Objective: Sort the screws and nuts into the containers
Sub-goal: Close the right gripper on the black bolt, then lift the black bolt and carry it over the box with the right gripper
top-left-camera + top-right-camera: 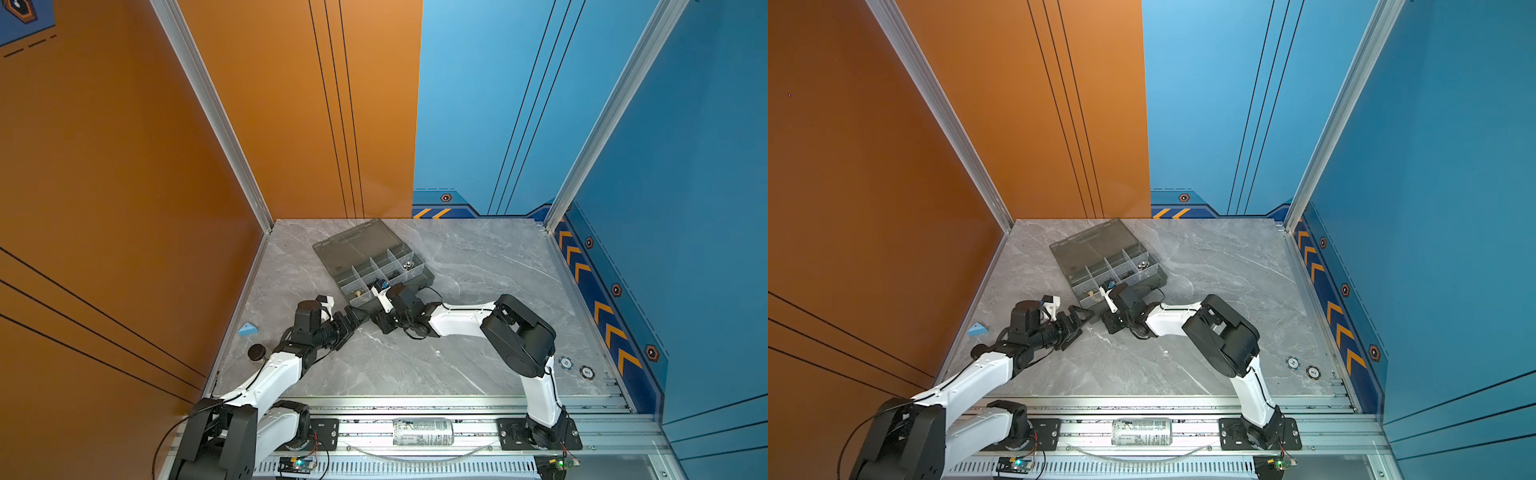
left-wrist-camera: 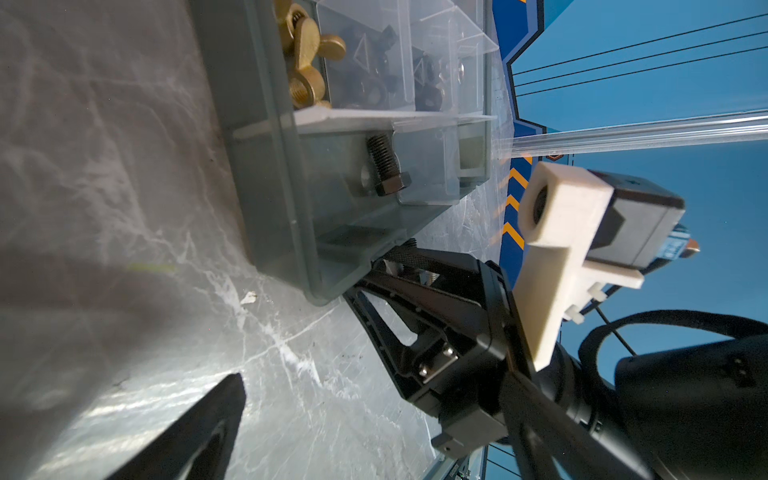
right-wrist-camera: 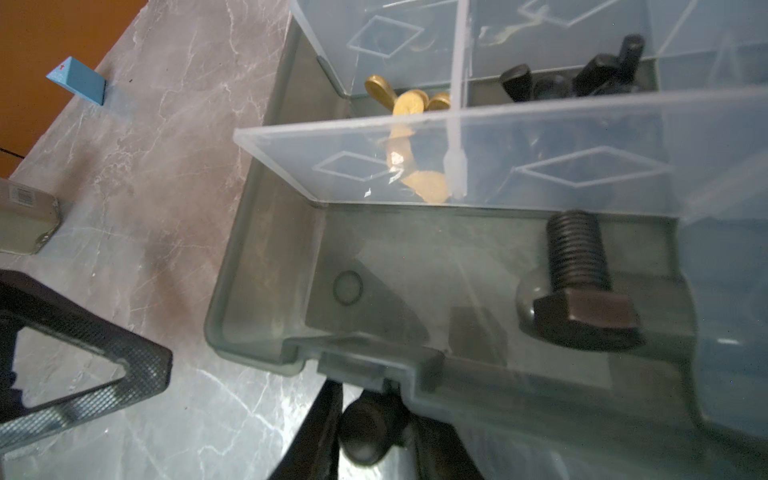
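The smoky-grey organizer box lies open, and its containers are split by whitish dividers. A black hex screw lies in the front container. Brass pieces and black pieces fill the containers behind it, and silver nuts sit further back. My right gripper is at the box's front wall, closing on a small black screw. My left gripper is open and empty just to the left, one finger showing in the right wrist view.
A blue wedge and a round dark-capped jar stand by the left wall. Two round chips lie at the front right. A can rests on the front rail. The box lid lies flat behind.
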Available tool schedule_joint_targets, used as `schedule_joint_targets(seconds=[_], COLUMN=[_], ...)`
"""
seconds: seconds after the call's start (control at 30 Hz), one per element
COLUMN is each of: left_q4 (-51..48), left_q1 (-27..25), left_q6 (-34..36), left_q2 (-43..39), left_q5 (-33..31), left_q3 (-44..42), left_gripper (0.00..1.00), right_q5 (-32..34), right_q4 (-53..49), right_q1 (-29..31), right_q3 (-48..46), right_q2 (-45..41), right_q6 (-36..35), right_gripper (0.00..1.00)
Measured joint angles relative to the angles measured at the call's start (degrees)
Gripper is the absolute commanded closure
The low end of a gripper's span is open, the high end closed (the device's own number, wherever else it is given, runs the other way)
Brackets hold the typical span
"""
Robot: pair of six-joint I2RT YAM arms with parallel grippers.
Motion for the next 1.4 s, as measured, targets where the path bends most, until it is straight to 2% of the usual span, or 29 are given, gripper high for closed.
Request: schedule_joint_targets(seconds=[0.33, 0.4, 0.53, 0.7, 0.9, 1.23, 1.4], left_q4=[0.00, 0.00, 0.00, -0.04, -0.66, -1.53, -1.53], left_q1=[0.00, 0.00, 0.00, 0.00, 0.17, 0.59, 0.59], left_q6=[0.00, 0.00, 0.00, 0.02, 0.02, 0.04, 0.04], left_q2=[0.35, 0.37, 0.37, 0.35, -0.57, -1.20, -1.22], left_q5=[0.00, 0.00, 0.00, 0.00, 0.02, 0.02, 0.04], left_q3=[0.00, 0.00, 0.00, 0.00, 0.00, 0.00, 0.00], left_gripper=[0.02, 0.02, 0.02, 0.02, 0.02, 0.02, 0.02], right_q5=[0.79, 0.79, 0.72, 0.70, 0.79, 0.26, -1.97], right_q4=[2.45, 3.32, 4.66, 7.08, 7.52, -5.84, -10.32], right_q1=[0.00, 0.00, -0.24, -0.44, -0.66, -1.05, -2.51], right_q3=[-1.29, -1.66, -2.49, -3.91, -8.11, -7.89, -2.03], right_q2=[0.00, 0.00, 0.00, -0.13, -3.30, -9.94, -10.60], right_q6=[1.03, 1.33, 1.97, 2.40, 2.36, -0.85, -2.40], right_gripper=[0.73, 0.76, 0.94, 0.99, 1.00, 1.00, 1.00])
